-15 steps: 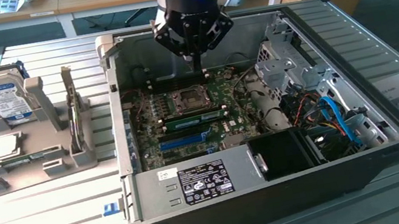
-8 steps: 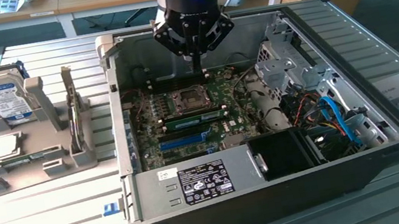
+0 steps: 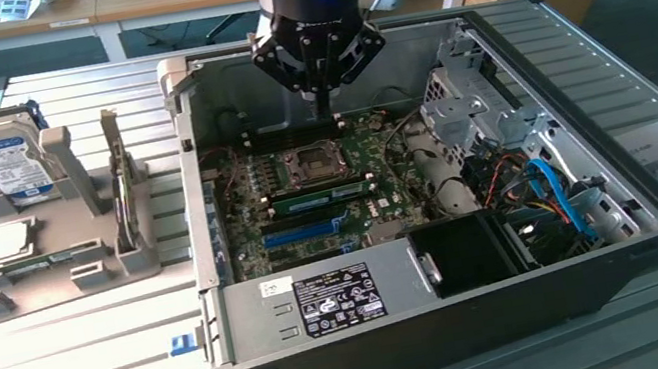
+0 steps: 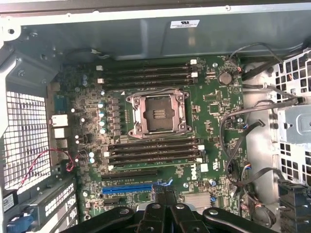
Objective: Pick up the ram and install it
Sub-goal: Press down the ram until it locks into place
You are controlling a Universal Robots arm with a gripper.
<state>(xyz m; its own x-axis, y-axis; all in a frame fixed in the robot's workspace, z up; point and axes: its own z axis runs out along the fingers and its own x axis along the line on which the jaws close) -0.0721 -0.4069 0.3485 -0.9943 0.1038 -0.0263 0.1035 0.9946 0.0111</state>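
Ram lay in two places as I read the exterior view. One green stick, the seated ram (image 3: 324, 195), stood in a slot on the motherboard (image 3: 308, 219), on the near side of the empty CPU socket (image 3: 302, 166). What looked like a second ram (image 3: 120, 181) stood on edge in the grey rack (image 3: 89, 278) outside the computer case (image 3: 462, 323), beside the hard drive (image 3: 8, 165). The gripper (image 3: 325, 104) hung inside the case over the far bank of slots, well apart from the rack. Its jaws were pinched together, and I could make out nothing between them.

From the wrist view I looked straight down on the board. The gripper (image 4: 163, 194) showed its fingers meeting in a dark point, with no green board in them. The memory slots (image 4: 153, 151) and the CPU socket (image 4: 158, 114) lay beyond.

My judgement was that I was on the install side of the job with an empty pincer. A further pick would call for opened jaws, squared to the thin edge of the stick in the rack.
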